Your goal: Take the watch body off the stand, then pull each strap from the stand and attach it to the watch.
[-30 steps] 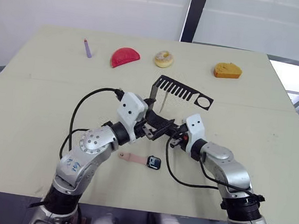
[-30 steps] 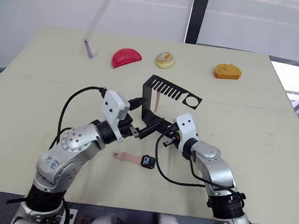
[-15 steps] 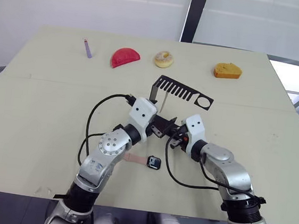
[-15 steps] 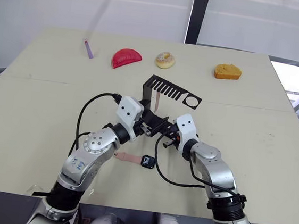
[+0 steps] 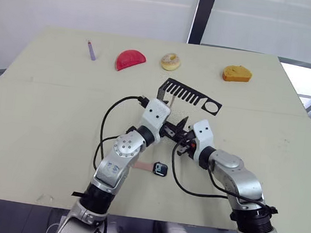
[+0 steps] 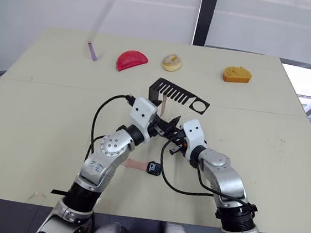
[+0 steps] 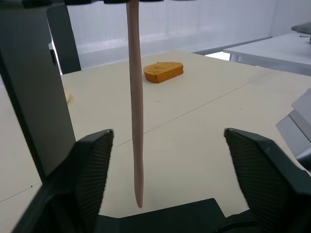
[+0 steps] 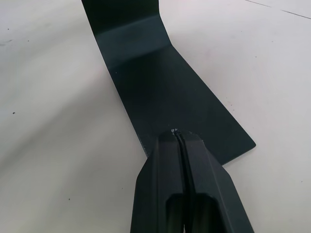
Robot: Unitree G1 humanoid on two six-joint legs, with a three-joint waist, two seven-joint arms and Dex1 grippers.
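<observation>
Hanging strap (image 7: 134,102) dangles vertical from the stand (image 5: 188,93) comb, tip down, between the wide-open left gripper (image 7: 165,170) fingers (image 7: 92,165). Left arm has reached further in toward the upright than 1 s ago. Right gripper (image 8: 181,141) is closed, tips pressing the stand base. Watch body (image 5: 160,169) lies on the table (image 5: 34,109), other strap (image 5: 142,166) attached, long axis pointing left.

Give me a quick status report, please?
Left tool open around hanging strap. Right tool shut, pressing stand base. Watch lies on table, one strap attached. Nothing in the way.
</observation>
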